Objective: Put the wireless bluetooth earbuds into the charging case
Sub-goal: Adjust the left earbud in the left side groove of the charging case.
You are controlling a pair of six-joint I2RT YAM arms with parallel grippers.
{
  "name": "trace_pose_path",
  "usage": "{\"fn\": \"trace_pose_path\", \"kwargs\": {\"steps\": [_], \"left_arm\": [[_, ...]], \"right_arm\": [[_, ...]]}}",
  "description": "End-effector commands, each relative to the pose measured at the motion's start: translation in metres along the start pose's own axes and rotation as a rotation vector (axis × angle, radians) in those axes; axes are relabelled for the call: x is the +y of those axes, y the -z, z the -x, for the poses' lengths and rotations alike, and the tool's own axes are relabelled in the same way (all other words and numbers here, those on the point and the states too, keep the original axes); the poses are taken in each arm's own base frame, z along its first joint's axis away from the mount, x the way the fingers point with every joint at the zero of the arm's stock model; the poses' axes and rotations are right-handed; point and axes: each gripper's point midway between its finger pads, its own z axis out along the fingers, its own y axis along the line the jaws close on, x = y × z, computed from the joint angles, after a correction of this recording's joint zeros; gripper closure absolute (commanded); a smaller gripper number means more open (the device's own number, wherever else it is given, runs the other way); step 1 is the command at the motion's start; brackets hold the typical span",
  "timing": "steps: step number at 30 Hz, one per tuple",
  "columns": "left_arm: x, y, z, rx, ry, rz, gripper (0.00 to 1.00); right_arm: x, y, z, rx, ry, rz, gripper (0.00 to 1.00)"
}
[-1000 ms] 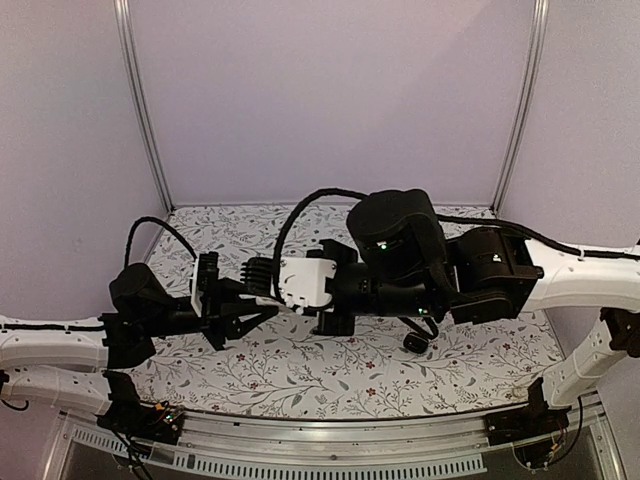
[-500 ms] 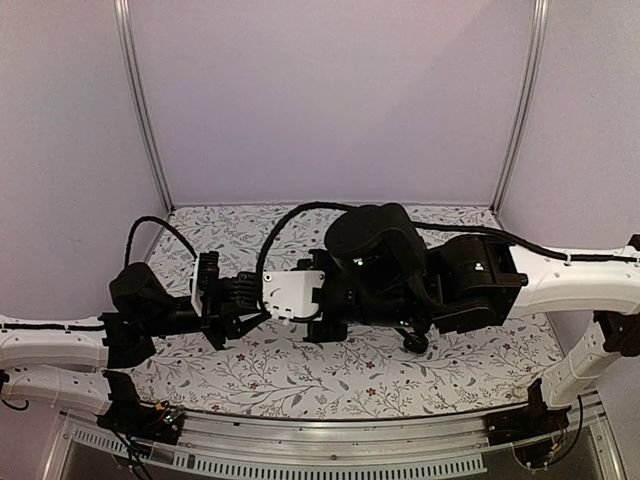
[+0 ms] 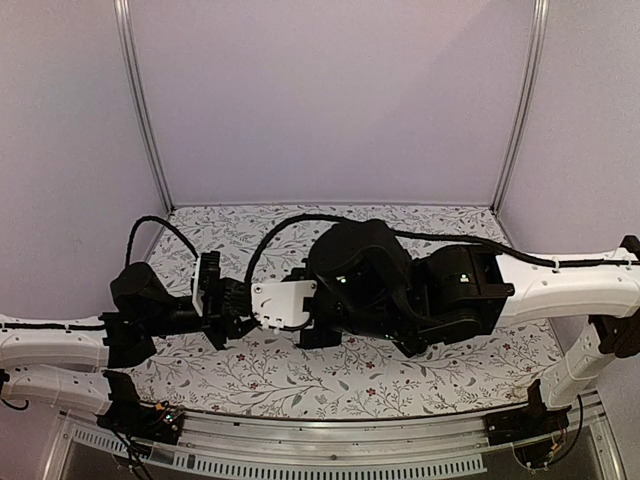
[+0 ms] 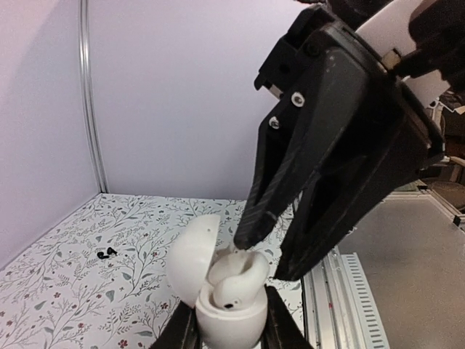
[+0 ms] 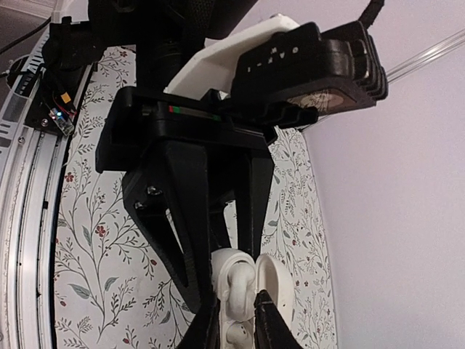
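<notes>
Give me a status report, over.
Left hand shut on open white case. Right hand partly open, at case mouth. Nothing in between.

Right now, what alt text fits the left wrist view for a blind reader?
The left gripper holds an open white charging case, while the right gripper, angled in from the upper right, has its dark tips at the case's opening. Two tiny dark earbuds lie on the floral table behind.

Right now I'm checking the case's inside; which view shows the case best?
Left wrist: the case, lid open, faces the camera, clamped in the left gripper. Right wrist catches only part of it at the bottom edge. Top view: arms hide it.
</notes>
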Motion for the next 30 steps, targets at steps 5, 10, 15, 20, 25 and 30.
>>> {"fn": "trace_pose_path", "kwargs": {"steps": [5,10,15,20,25,30], "left_arm": [[-0.001,-0.004,0.012,-0.02,-0.024,-0.008,1.0],[-0.002,-0.005,0.013,-0.018,-0.029,-0.012,1.0],[-0.004,-0.006,0.013,-0.014,-0.034,-0.021,1.0],[-0.006,-0.006,0.014,-0.016,-0.046,-0.029,1.0],[-0.009,-0.007,0.014,-0.013,-0.055,-0.036,1.0],[-0.011,-0.004,0.015,-0.02,-0.063,-0.038,1.0]], "right_arm": [[-0.013,0.001,0.006,0.002,-0.004,-0.069,0.84],[-0.014,0.001,0.007,-0.001,-0.001,-0.069,0.85],[-0.011,0.0,0.006,0.002,0.005,-0.062,0.86],[-0.011,0.001,0.007,-0.007,-0.001,-0.054,0.92],[-0.01,0.003,0.009,-0.018,-0.012,-0.044,0.99],[-0.009,0.006,0.01,-0.028,-0.021,-0.027,1.0]]}}
